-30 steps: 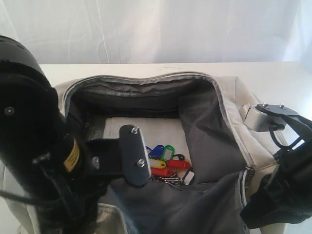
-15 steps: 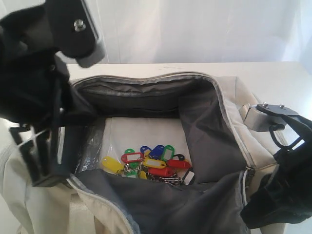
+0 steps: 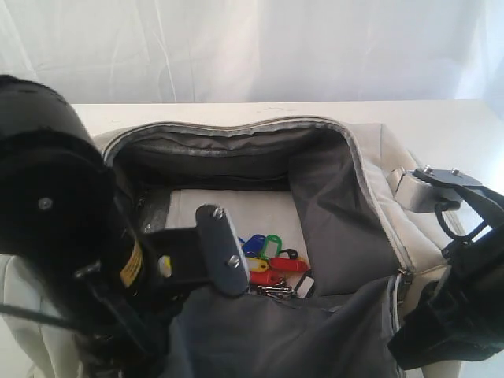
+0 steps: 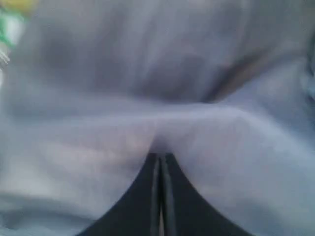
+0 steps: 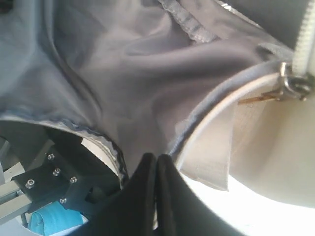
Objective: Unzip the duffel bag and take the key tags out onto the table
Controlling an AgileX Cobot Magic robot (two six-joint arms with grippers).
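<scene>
The cream duffel bag (image 3: 409,228) lies unzipped and wide open on the white table (image 3: 441,126). The key tags (image 3: 272,256), in red, green, blue and yellow, rest on its floor, partly behind my left arm (image 3: 71,252). My left gripper (image 4: 160,156) is down inside the bag, its fingers together with the grey lining puckered at their tips; a blur of yellow and green tags (image 4: 10,24) shows at that view's edge. My right gripper (image 5: 157,156) is shut on the bag's near rim, where lining meets the cream shell.
A white panel (image 3: 236,209) covers the bag's floor beneath the tags. The zipper's metal pull (image 5: 295,86) hangs at the end of the opening. My right arm (image 3: 457,299) presses against the bag's right end. A white curtain backs the table.
Half a second ago my left arm was raised, leaving the left tags in view; it is now back down in the bag. The right arm has stayed put.
</scene>
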